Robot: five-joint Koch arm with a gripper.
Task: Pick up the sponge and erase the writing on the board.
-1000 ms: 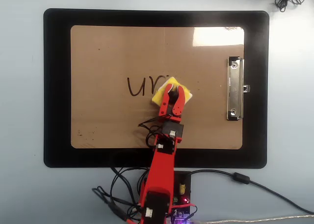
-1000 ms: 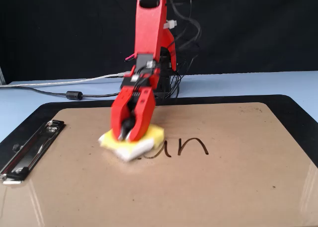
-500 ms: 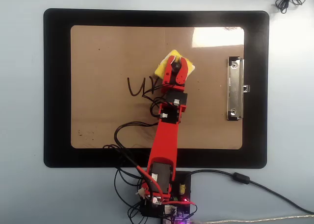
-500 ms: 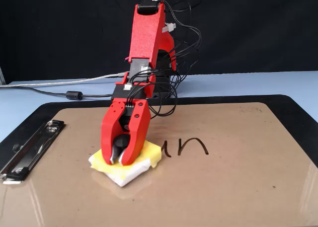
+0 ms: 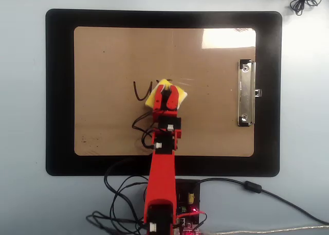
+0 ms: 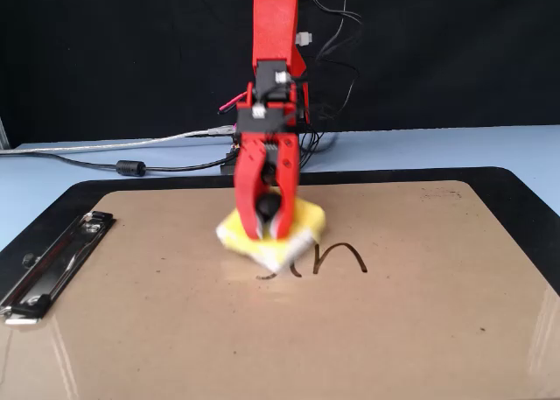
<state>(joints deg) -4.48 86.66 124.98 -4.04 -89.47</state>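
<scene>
The tan board [image 5: 103, 137] [image 6: 420, 330] lies on a black mat, its silver clip [image 5: 247, 93] [image 6: 52, 264] at the right in the overhead view. My red gripper [image 5: 167, 92] [image 6: 267, 225] is shut on the black knob of the yellow sponge [image 5: 159, 87] [image 6: 306, 216], which rests on the board over part of the writing. The writing [image 5: 140, 90] [image 6: 337, 256] shows only as a few dark strokes beside the sponge; the rest is hidden under it.
The black mat [image 5: 59, 91] [image 6: 525, 194] surrounds the board. The arm's base and cables [image 5: 123, 204] sit at the near edge in the overhead view. A cable [image 6: 122, 166] runs along the table behind the mat. A faint smudge [image 5: 90, 139] marks the board's corner.
</scene>
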